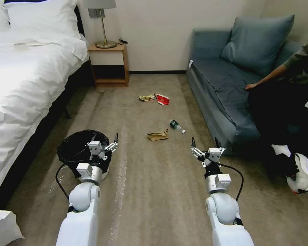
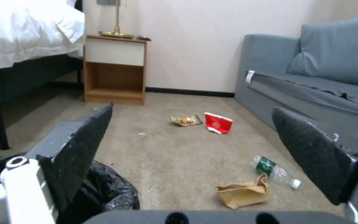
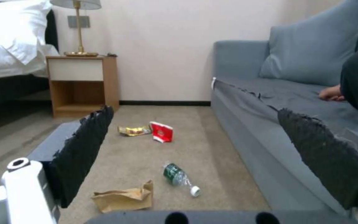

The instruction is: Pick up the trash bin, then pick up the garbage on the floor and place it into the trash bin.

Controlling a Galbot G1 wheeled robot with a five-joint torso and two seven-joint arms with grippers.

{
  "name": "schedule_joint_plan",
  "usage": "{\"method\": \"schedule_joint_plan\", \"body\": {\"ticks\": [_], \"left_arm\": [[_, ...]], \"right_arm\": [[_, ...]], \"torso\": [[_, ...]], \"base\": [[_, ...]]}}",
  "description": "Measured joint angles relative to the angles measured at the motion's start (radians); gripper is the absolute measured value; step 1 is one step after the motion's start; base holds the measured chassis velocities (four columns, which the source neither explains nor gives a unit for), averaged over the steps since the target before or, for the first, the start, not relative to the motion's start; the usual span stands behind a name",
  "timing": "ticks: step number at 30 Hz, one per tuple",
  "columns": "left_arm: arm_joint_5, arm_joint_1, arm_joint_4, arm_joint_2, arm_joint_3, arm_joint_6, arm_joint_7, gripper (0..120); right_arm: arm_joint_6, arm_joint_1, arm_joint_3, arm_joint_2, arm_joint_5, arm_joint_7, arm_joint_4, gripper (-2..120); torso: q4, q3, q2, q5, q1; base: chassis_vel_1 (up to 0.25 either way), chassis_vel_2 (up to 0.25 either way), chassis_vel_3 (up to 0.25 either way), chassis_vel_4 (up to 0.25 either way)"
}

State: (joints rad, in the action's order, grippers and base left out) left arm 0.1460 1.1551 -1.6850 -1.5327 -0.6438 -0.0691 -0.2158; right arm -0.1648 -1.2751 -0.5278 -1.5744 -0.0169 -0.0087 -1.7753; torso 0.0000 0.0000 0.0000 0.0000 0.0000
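The trash bin (image 1: 73, 147), white with a black bag over its rim, stands on the carpet beside the bed. My left gripper (image 1: 104, 138) hovers open over its right rim, and the bag (image 2: 108, 189) lies just under one finger. My right gripper (image 1: 204, 140) is open and empty above the carpet near the sofa. The garbage lies ahead on the floor: a brown paper bag (image 1: 158, 135) and a clear bottle (image 1: 176, 125) closest, a red carton (image 1: 163, 99) and a gold wrapper (image 1: 147, 97) farther off. Both nearer pieces lie left of my right gripper.
A white bed (image 1: 27, 75) runs along the left and a wooden nightstand (image 1: 109, 65) with a lamp stands at the back wall. A grey sofa (image 1: 222, 89) lines the right, where a seated person's legs and shoe (image 1: 299, 174) reach onto the carpet.
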Motion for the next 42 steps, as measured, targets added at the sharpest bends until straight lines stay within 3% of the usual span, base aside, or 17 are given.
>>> {"method": "schedule_joint_plan", "body": {"ticks": [18, 32, 35, 37, 39, 41, 42], "left_arm": [[0.002, 0.011, -0.002, 0.008, -0.021, -0.008, -0.001, 100], [-0.005, 0.004, 0.002, 0.008, -0.007, -0.008, 0.000, 100], [-0.010, 0.004, 0.001, 0.008, -0.006, -0.002, 0.025, 100], [-0.013, 0.008, -0.015, 0.004, 0.000, 0.024, 0.105, 100], [-0.012, 0.009, -0.021, 0.003, 0.003, 0.033, 0.127, 100], [0.024, 0.009, -0.051, 0.000, 0.015, 0.100, 0.249, 100], [0.024, 0.009, -0.051, 0.000, 0.015, 0.100, 0.249, 100]], "right_arm": [[-0.002, 0.001, 0.010, -0.011, -0.012, 0.006, 0.015, 100], [-0.003, 0.004, 0.010, -0.013, -0.013, 0.006, 0.020, 100], [-0.005, 0.004, 0.008, -0.011, -0.012, 0.006, 0.025, 100], [-0.008, 0.004, 0.005, -0.011, -0.012, 0.006, 0.032, 100], [-0.009, 0.005, 0.005, -0.011, -0.012, 0.006, 0.034, 100], [-0.012, 0.005, 0.005, -0.012, -0.012, 0.005, 0.042, 100], [-0.012, 0.005, 0.005, -0.012, -0.012, 0.005, 0.042, 100]], "torso": [[0.0000, 0.000, 0.000, 0.0000, 0.000], [0.0000, 0.000, 0.000, 0.0000, 0.000], [0.0000, 0.000, 0.000, -0.0001, 0.000], [0.0000, 0.000, 0.000, 0.0000, 0.000], [0.0000, 0.000, 0.000, 0.0000, 0.000], [0.0000, 0.000, 0.000, 0.0000, 0.000], [0.0000, 0.000, 0.000, 0.0000, 0.000]], "base": [[0.000, 0.000, 0.000, 0.000], [0.000, 0.000, 0.000, 0.000], [0.000, 0.000, 0.000, 0.000], [0.000, 0.000, 0.000, 0.000], [0.000, 0.000, 0.000, 0.000], [0.000, 0.000, 0.000, 0.000], [0.000, 0.000, 0.000, 0.000]]}}
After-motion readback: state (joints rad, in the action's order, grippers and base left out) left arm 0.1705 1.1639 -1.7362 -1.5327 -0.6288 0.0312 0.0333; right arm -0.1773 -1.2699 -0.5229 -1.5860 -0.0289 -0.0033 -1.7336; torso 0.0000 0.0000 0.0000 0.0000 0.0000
